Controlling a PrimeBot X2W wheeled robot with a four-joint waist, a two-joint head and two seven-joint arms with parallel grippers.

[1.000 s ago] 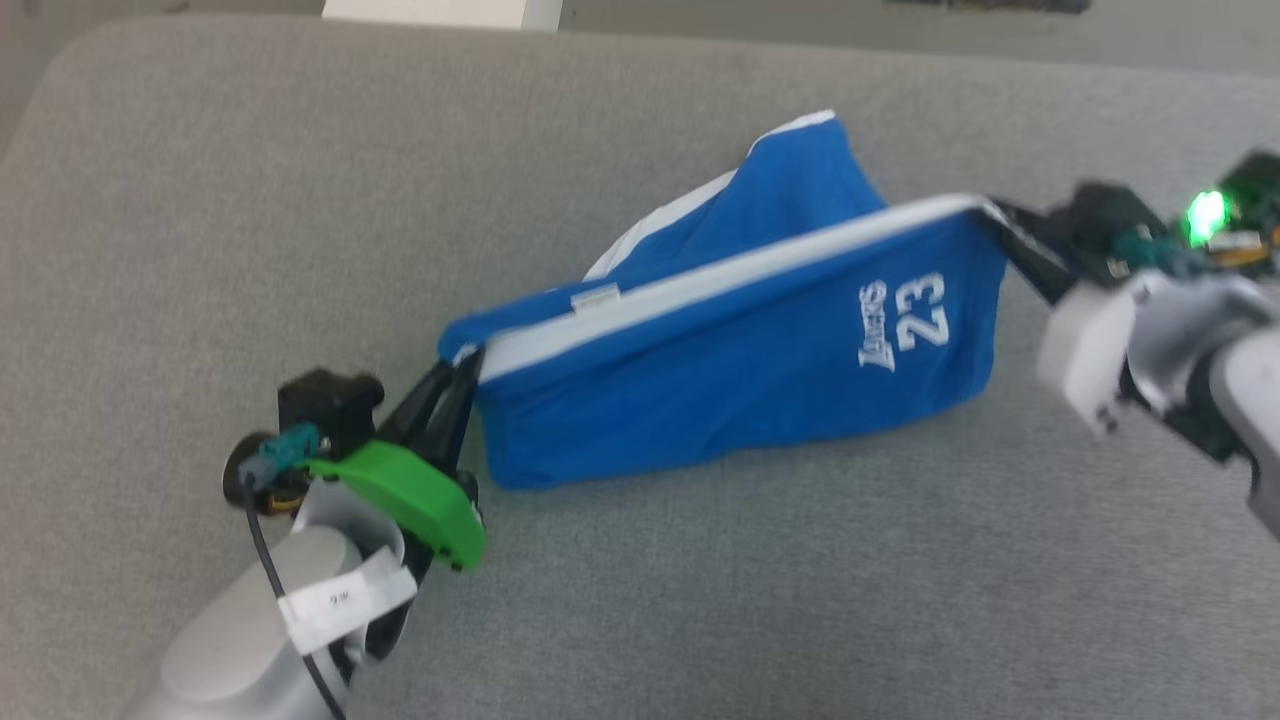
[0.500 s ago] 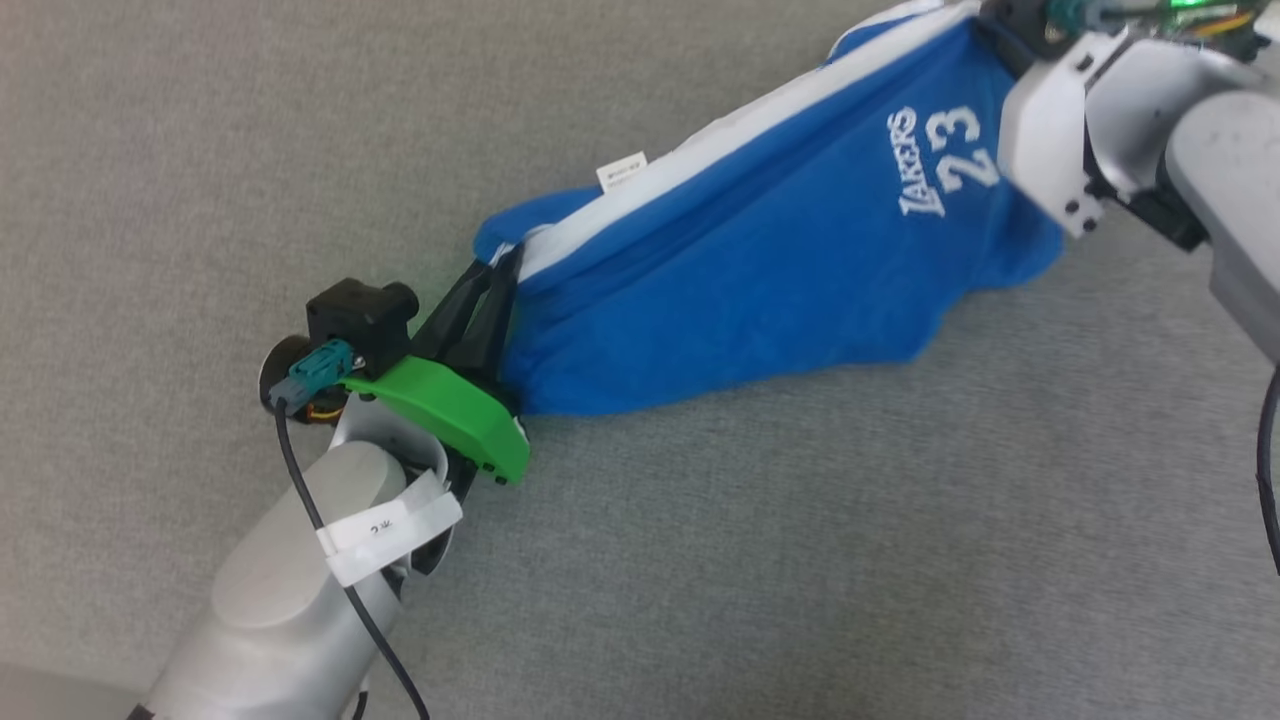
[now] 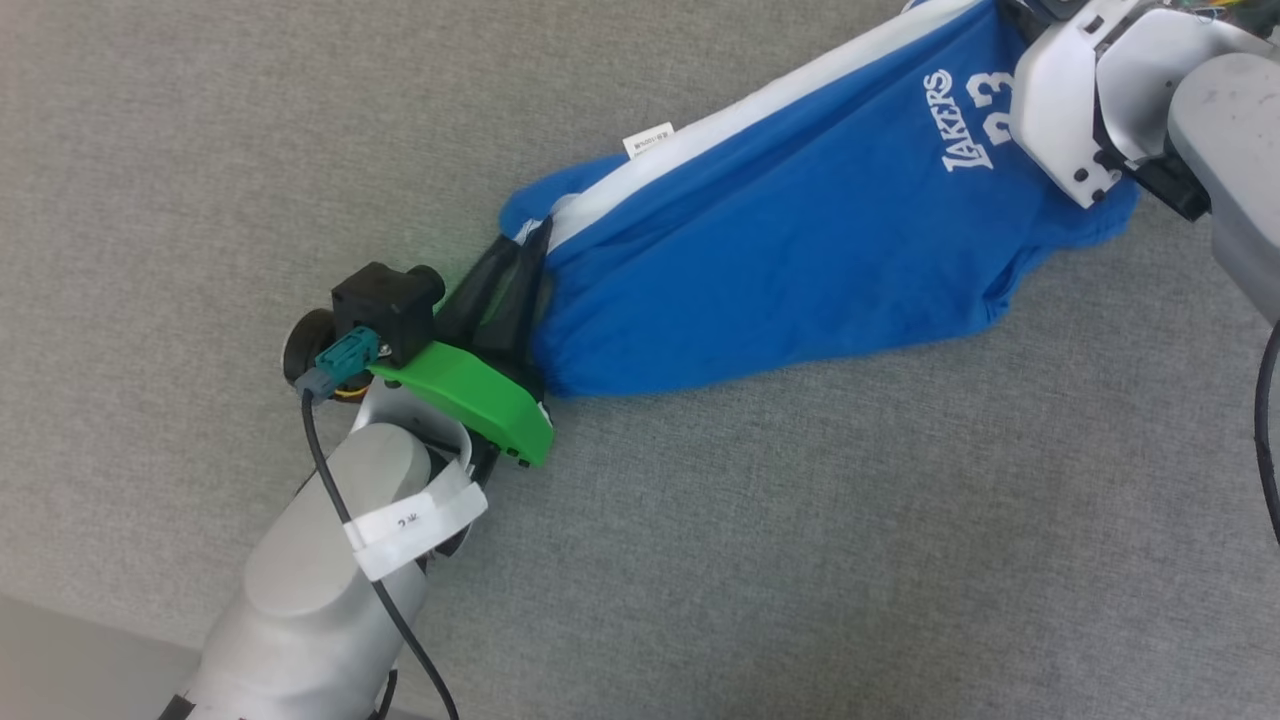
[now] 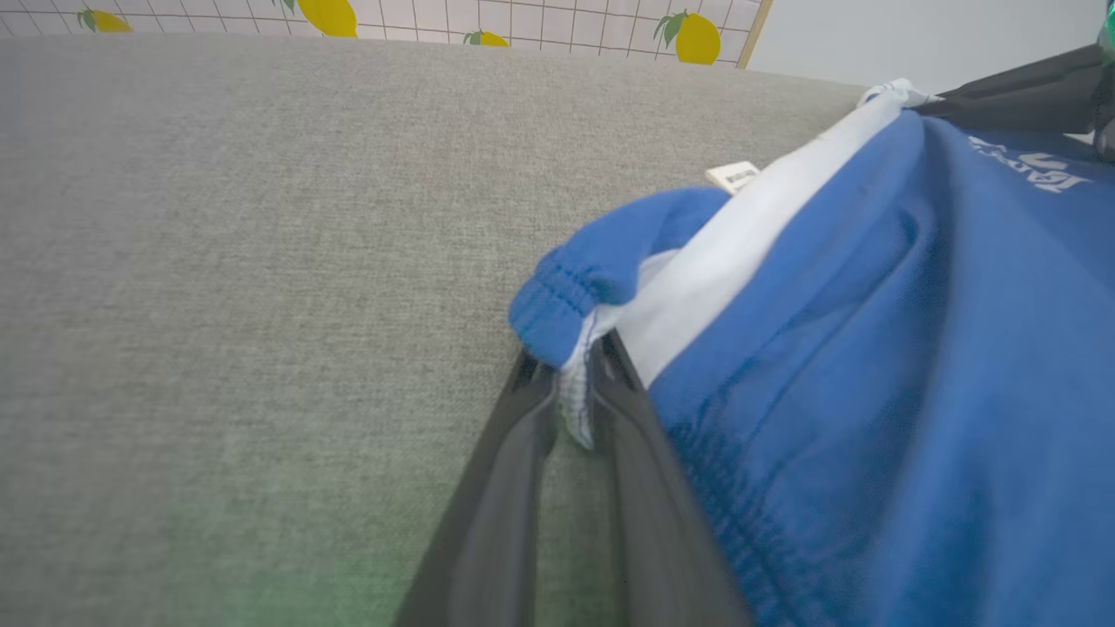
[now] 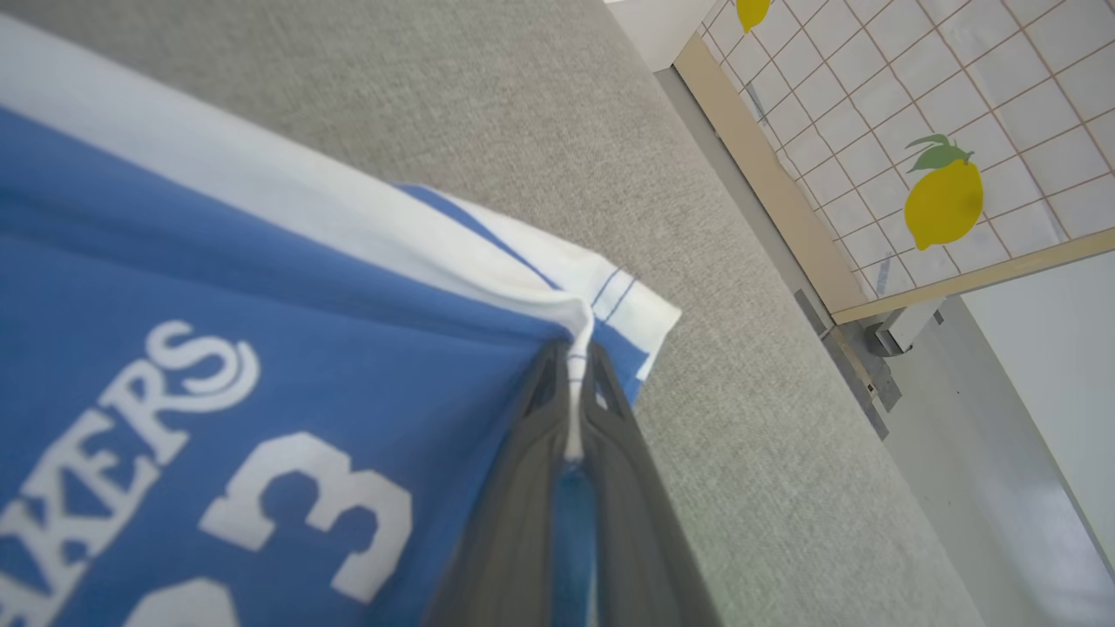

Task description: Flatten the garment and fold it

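Observation:
The royal-blue shorts (image 3: pixel 780 260) with a white side stripe and white "LAKERS 23" print hang stretched between my two arms above the grey surface (image 3: pixel 800 560). My left gripper (image 3: pixel 525 255) is shut on the waistband end at the lower left; in the left wrist view the left gripper (image 4: pixel 575 383) pinches the white seam beside the elastic band. My right gripper (image 5: pixel 575 361) is shut on the hem corner of the shorts (image 5: pixel 261 348), where stripe and blue cloth meet. In the head view the right wrist housing (image 3: pixel 1080 110) covers part of the "23".
The grey fabric surface spreads wide on all sides below the shorts. Its far edge (image 5: pixel 784 287) meets a tiled wall panel with lemon prints (image 5: pixel 945 200). A black cable (image 3: pixel 350 520) runs along my left forearm. A small white label (image 3: pixel 648 140) sticks out of the stripe.
The head camera has tipped down, so the whole scene has shifted. Both grippers keep their hold; the shorts now stretch longer, and the right wrist covers part of the "23".

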